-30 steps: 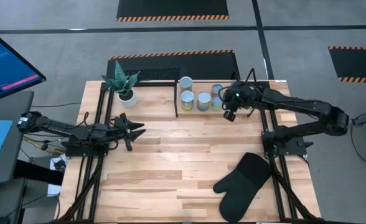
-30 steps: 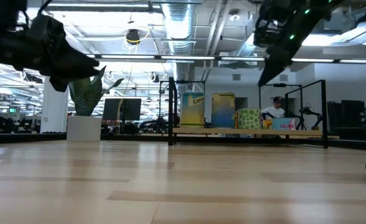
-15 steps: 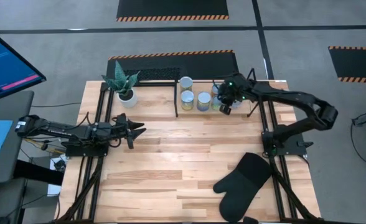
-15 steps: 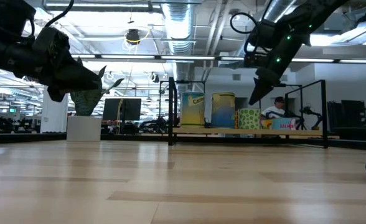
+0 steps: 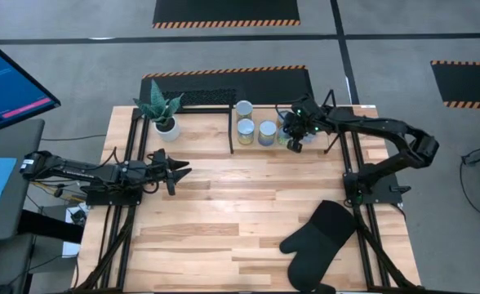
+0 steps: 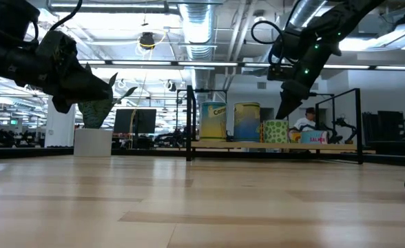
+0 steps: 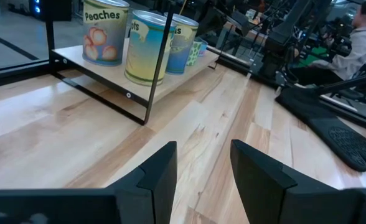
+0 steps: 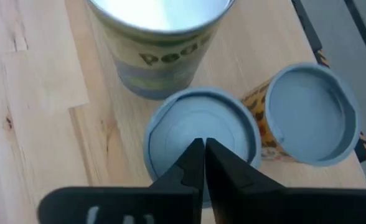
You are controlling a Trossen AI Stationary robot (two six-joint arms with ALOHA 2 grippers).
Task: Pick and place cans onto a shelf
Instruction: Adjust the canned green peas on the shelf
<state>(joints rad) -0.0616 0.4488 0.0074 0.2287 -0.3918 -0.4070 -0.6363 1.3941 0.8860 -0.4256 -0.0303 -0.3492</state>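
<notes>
pale wood table (image 5: pixel 240 212) seen from above, with 2 dark robot arms reaching in from either side. at the far edge sits the shelf (image 5: pixel 305 147), a low rack of thin black bars with a light wood base. 6 cans show on it: 1 at the back (image 5: pixel 244 109), 1 in front of it (image 5: pixel 246 129), 1 to the right (image 5: pixel 267 131), and 3 more (image 5: pixel 286 118) partly hidden by the right arm.

right gripper (image 5: pixel 295 144) hangs over the right end of that group. its wrist view shows its 2 fingers (image 8: pixel 203 163) pressed together, holding nothing, directly above the pale blue round top of a can (image 8: pixel 183 134). a second blue-topped can (image 8: pixel 310 115) stands just beside it, and a silver-topped can (image 8: pixel 161 43) stands past it.

left gripper (image 5: pixel 177 172) waits above the left side of the table, well apart from the shelf, its fingers (image 7: pixel 161 174) parted around empty air. its wrist view looks across the table at a can labelled peaches (image 7: pixel 103 31) on the shelf.

a potted plant (image 5: pixel 162 113) stands at the far left. a black oven mitt (image 5: pixel 316 241) lies near the front right.
</notes>
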